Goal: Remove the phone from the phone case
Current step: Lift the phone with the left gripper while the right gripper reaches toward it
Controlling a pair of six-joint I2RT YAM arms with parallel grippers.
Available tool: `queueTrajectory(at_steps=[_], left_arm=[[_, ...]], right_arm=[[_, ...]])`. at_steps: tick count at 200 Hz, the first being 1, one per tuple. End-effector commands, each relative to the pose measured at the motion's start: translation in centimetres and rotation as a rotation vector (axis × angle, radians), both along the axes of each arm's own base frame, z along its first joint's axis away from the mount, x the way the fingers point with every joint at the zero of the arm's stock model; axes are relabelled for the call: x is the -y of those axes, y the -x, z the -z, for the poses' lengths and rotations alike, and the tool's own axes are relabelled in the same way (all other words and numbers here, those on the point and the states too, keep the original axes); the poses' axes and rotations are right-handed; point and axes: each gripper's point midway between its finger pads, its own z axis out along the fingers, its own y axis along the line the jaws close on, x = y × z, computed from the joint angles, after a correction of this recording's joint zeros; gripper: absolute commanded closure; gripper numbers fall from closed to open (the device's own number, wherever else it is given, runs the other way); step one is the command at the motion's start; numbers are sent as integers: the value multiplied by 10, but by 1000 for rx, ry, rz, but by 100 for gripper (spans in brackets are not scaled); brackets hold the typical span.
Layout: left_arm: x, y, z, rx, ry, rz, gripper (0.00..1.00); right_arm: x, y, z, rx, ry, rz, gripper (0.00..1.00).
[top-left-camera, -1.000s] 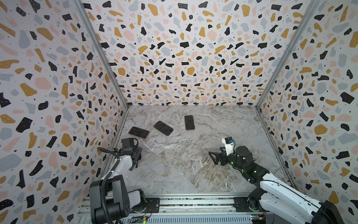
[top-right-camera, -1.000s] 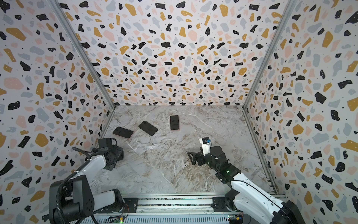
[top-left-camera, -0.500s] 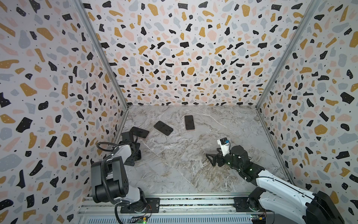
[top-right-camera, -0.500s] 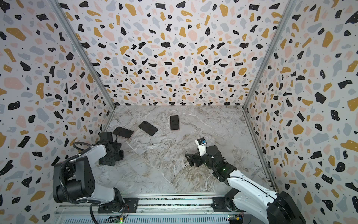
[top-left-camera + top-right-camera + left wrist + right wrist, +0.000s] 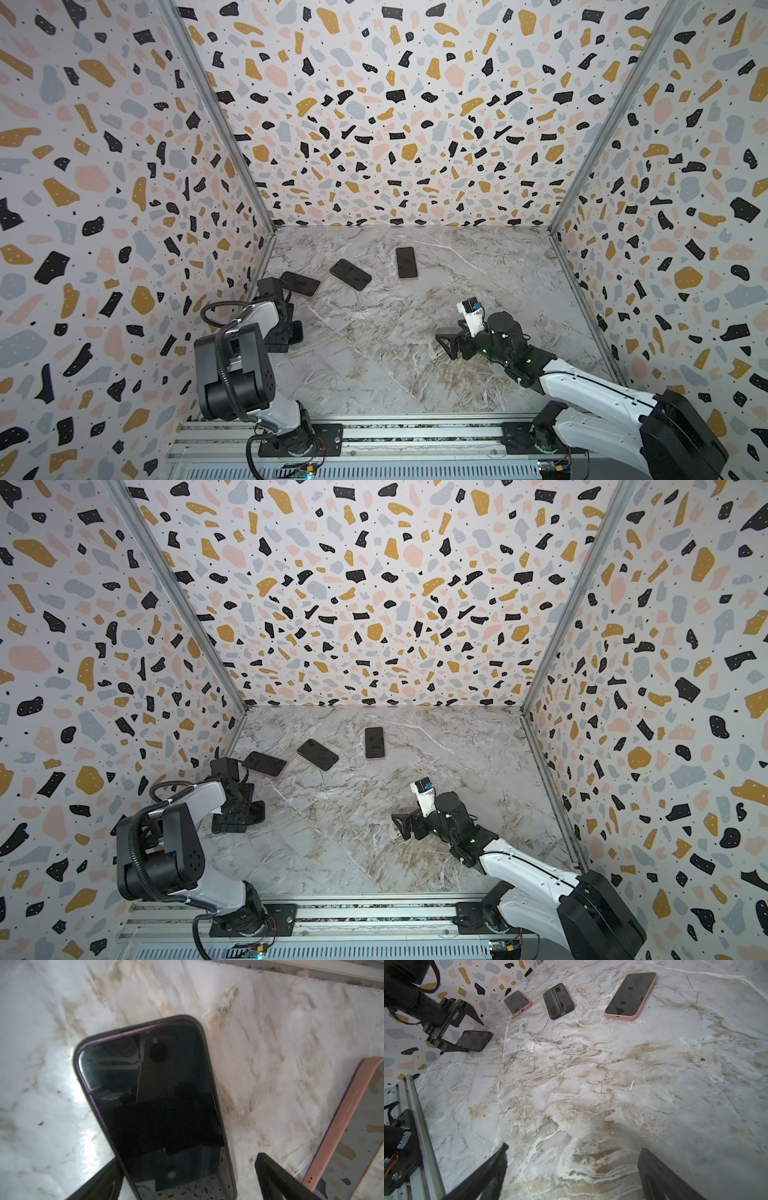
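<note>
Terrazzo-patterned walls [image 5: 395, 124] (pink, ochre, grey and black flecks) rise from three sides of the marble tabletop [image 5: 415, 340]; an aluminium rail [image 5: 415, 434] runs along the tabletop's near edge.

Marble tabletop [image 5: 374, 374], pink-cased phone [image 5: 406, 262], black-cased phone [image 5: 350, 274], second pink-cased phone [image 5: 300, 284], dark-cased purple phone [image 5: 158, 1105]
</note>
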Motion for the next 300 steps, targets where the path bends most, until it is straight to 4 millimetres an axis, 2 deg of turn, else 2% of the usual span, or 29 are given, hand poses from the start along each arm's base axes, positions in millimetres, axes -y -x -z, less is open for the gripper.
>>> queueTrajectory(at_steps=[1, 35, 94, 141, 189, 230, 255, 280, 300], left_arm=[[-3, 3, 12, -44, 28, -31, 0], [-3, 25, 20, -138, 22, -57, 2], [-3, 32, 30, -216, 47, -61, 3], [-9, 41, 26, -348, 36, -63, 8], [-12, 44, 25, -369, 9, -64, 13], [-5, 34, 30, -310, 27, -37, 23], [-5, 26, 22, -300, -11, -5, 25], [5, 15, 20, -292, -18, 57, 28], [17, 4, 27, -264, 6, 116, 38]], right_arm=[[-9, -2, -16, 41, -27, -24, 1], [-18, -2, -23, 52, -38, -38, 1], [-36, 4, -24, 63, -13, -78, 1], [-43, 6, -25, 72, -9, -89, 1], [-46, 6, -26, 82, -11, -94, 1], [-56, 7, -24, 73, -11, -119, 1], [-62, 7, -23, 69, -15, -127, 1], [-69, 7, -21, 60, -22, -134, 1], [-76, 7, -19, 41, -26, -141, 1]])
